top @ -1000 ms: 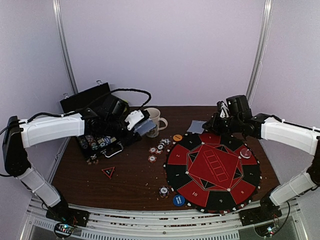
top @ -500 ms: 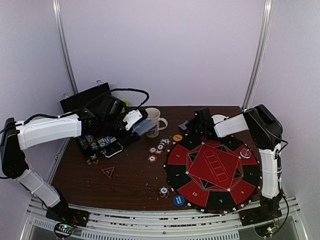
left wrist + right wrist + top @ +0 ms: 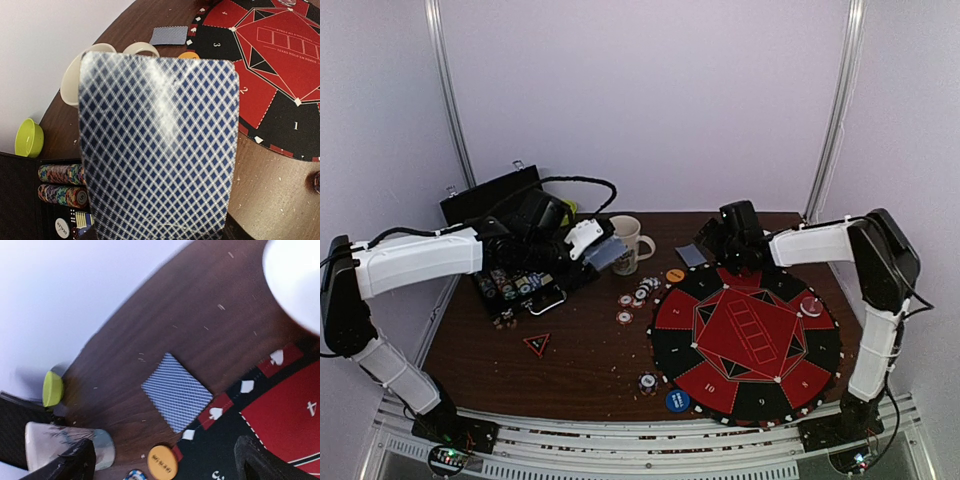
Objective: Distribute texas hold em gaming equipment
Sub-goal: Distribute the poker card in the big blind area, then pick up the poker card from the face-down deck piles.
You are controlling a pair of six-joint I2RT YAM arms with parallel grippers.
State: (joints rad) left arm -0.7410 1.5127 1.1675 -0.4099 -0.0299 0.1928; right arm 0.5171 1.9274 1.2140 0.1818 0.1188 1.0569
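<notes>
**Left end effector pinching a card, right end effector spread over a card on the bench**

The left end effector is pinching a small playing card with a blue-and-white diamond-patterned back. The card stands upright and its back fills most of the left wrist view. Whether more cards sit behind it cannot be told. Just beyond this end effector stands a white patterned ceramic mug. Back toward its arm is an open black case holding rows of stacked chips. Ahead of and below it, loose red-and-white striped poker chips lie on the dark wooden bench.

The right end effector is spread. Its dark fingertips sit at the two lower corners of the right wrist view, and they grip nothing. Straight ahead of it a second diamond-backed card lies flat on the bench. The card's near corner is at the rim of the round red-and-black game mat. A round orange button disc lies close under this end effector, just beside the mat's rim. A small lime-green bowl sits farther ahead. Back along its arm, a round clear button disc rests on the mat. A round blue button disc lies well apart, at the mat's opposite rim.
</notes>
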